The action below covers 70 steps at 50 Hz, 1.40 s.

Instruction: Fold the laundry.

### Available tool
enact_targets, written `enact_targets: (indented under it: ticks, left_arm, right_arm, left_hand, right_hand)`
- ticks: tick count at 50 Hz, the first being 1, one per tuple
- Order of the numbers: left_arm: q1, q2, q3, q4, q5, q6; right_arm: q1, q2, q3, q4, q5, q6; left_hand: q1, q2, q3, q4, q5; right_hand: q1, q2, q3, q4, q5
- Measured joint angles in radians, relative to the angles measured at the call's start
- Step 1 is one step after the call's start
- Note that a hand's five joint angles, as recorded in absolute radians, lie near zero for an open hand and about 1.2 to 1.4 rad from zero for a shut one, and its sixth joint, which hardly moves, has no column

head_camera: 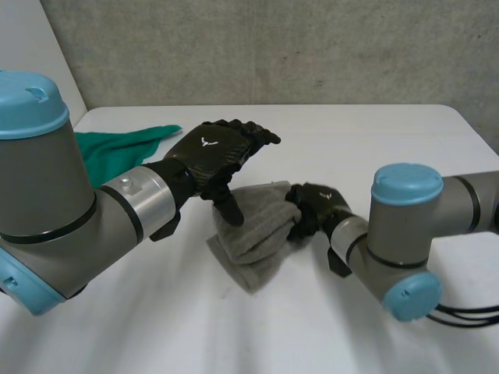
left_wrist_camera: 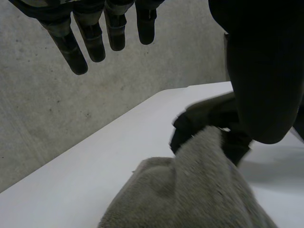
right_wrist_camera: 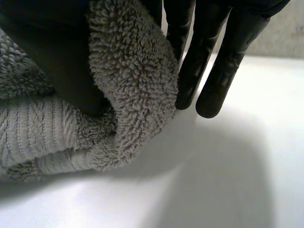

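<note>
While the right robot hand [head_camera: 312,209] is clamped on the right edge of the grey towel [head_camera: 261,238], w/ a thick roll of pile pinched between thumb and fingers [right_wrist_camera: 213,66] in its wrist view, the left robot hand [head_camera: 220,154] hovers over the towel's middle w/ fingers [left_wrist_camera: 71,50] straight & apart, holding nothing; its thumb points down, not touching the cloth. The towel lies bunched, partly doubled over, near the centre of the white table [head_camera: 390,140], between both arms. A green cloth [head_camera: 117,148] sits well apart, behind the left arm, untouched. Judging by this, the step in hand is prob. pulling the whole towel off to the right. To do it well: keep a firm hold on the right edge, draw the towel along low over the table, & keep the left hand clear of the middle so the cloth can slide freely. Thick pile will prob. spring back, so press the crease flat before letting go. Watch edges line up, esp. the near corner.
</note>
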Motion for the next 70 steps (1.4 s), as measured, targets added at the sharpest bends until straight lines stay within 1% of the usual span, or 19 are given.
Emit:
enact_targets:
  ticks: [6,11,15,24,29,35,37,42,46,53,54,55,58,62,65,66,67,68,70]
  left_arm:
    - [0.0,-0.004,0.0,0.0,-0.001,0.0]
    - [-0.002,-0.007,0.0,0.001,-0.001,0.0]
    - [-0.003,-0.01,0.0,0.002,-0.001,0.0]
    - [-0.006,-0.023,-0.001,0.002,-0.003,0.0]
    - [-0.008,-0.026,-0.005,0.002,-0.011,0.0]
    - [-0.009,-0.026,-0.01,0.002,-0.02,0.0]
    - [-0.01,-0.026,-0.012,0.002,-0.023,-0.001]
    - [-0.012,-0.026,-0.014,0.003,-0.024,-0.002]
    - [-0.014,-0.031,-0.015,0.003,-0.024,-0.008]
    - [-0.015,-0.037,-0.015,0.002,-0.024,-0.028]
    - [-0.015,-0.038,-0.015,0.002,-0.024,-0.029]
    - [-0.014,-0.037,-0.014,0.002,-0.024,-0.03]
    - [-0.013,-0.036,-0.013,0.002,-0.024,-0.033]
    - [-0.01,-0.03,-0.011,0.001,-0.024,-0.033]
    - [-0.008,-0.022,-0.012,0.0,-0.024,-0.033]
    - [-0.008,-0.022,-0.012,0.0,-0.024,-0.033]
    - [-0.006,-0.014,-0.012,-0.001,-0.024,-0.032]
    - [-0.006,-0.014,-0.012,-0.001,-0.024,-0.032]
    - [-0.005,-0.004,-0.014,-0.002,-0.024,-0.031]
  right_arm:
    - [-0.046,0.041,-0.128,0.004,-0.019,-0.031]
    - [-0.139,0.122,-0.298,0.038,-0.038,-0.066]
    - [-0.213,0.218,-0.479,0.09,-0.038,-0.086]
    - [-0.431,0.534,-1.055,0.293,0.004,-0.106]
    - [-0.542,0.636,-1.224,0.348,0.002,-0.111]
    - [-0.656,0.654,-1.246,0.333,-0.043,-0.121]
    - [-0.709,0.653,-1.241,0.322,-0.086,-0.125]
    - [-0.751,0.66,-1.24,0.317,-0.132,-0.132]
    - [-0.762,0.669,-1.249,0.324,-0.134,-0.15]
    - [-0.772,0.667,-1.261,0.338,-0.071,-0.234]
    - [-0.772,0.662,-1.261,0.343,-0.063,-0.257]
    - [-0.772,0.658,-1.261,0.348,-0.059,-0.273]
    - [-0.766,0.633,-1.252,0.383,-0.049,-0.359]
    - [-0.757,0.593,-1.231,0.43,-0.03,-0.49]
    - [-0.749,0.532,-1.193,0.466,0.024,-0.642]
    - [-0.749,0.532,-1.193,0.466,0.024,-0.642]
    - [-0.746,0.491,-1.168,0.473,0.072,-0.721]
    - [-0.746,0.491,-1.168,0.473,0.072,-0.721]
    - [-0.741,0.442,-1.143,0.471,0.13,-0.79]
  left_hand:
    - [0.0,0.0,0.0,0.0,0.0]
    - [0.0,0.0,0.0,0.0,0.0]
    - [0.0,0.0,0.0,0.0,0.0]
    - [0.0,0.0,0.0,0.0,0.0]
    - [0.0,0.0,0.0,0.0,0.0]
    - [0.0,0.0,0.0,0.0,0.0]
    - [0.0,0.0,0.0,0.0,0.0]
    - [0.0,0.0,0.0,0.0,0.0]
    - [0.0,0.0,0.0,0.0,0.0]
    - [0.0,0.0,0.0,0.0,0.0]
    - [0.0,0.0,0.0,0.0,0.0]
    - [0.0,0.0,0.0,0.0,0.0]
    - [0.0,0.0,0.0,0.0,0.0]
    - [0.0,0.0,0.0,0.0,0.0]
    - [0.0,0.0,0.0,0.0,0.0]
    - [0.0,0.0,0.0,0.0,0.0]
    - [0.0,0.0,0.0,0.0,0.0]
    - [0.0,0.0,0.0,0.0,0.0]
    - [0.0,0.0,0.0,0.0,0.0]
  right_hand:
    - [0.0,0.0,0.0,0.0,0.012]
    - [0.0,0.0,0.029,0.0,0.032]
    - [0.0,0.0,0.032,0.0,0.035]
    - [0.0,0.0,0.036,0.0,0.04]
    - [0.0,0.0,0.036,0.001,0.043]
    - [0.0,0.0,0.036,0.001,0.044]
    - [0.0,0.0,0.036,0.001,0.047]
    - [0.0,0.0,0.038,0.001,0.048]
    - [0.0,0.0,0.039,0.001,0.048]
    - [-0.052,-0.068,-0.019,-0.058,-0.001]
    - [-0.378,-0.393,-0.352,-0.389,-0.325]
    - [-0.564,-0.653,-0.589,-0.624,-0.561]
    - [-0.665,-0.892,-0.9,-0.936,-0.809]
    - [-0.665,-0.904,-0.926,-0.953,-0.817]
    - [-0.665,-0.904,-0.926,-0.953,-0.817]
    - [-0.665,-0.904,-0.926,-0.953,-0.817]
    - [-0.665,-0.904,-0.926,-0.953,-0.817]
    - [-0.665,-0.904,-0.926,-0.953,-0.817]
    - [-0.665,-0.904,-0.926,-0.953,-0.817]
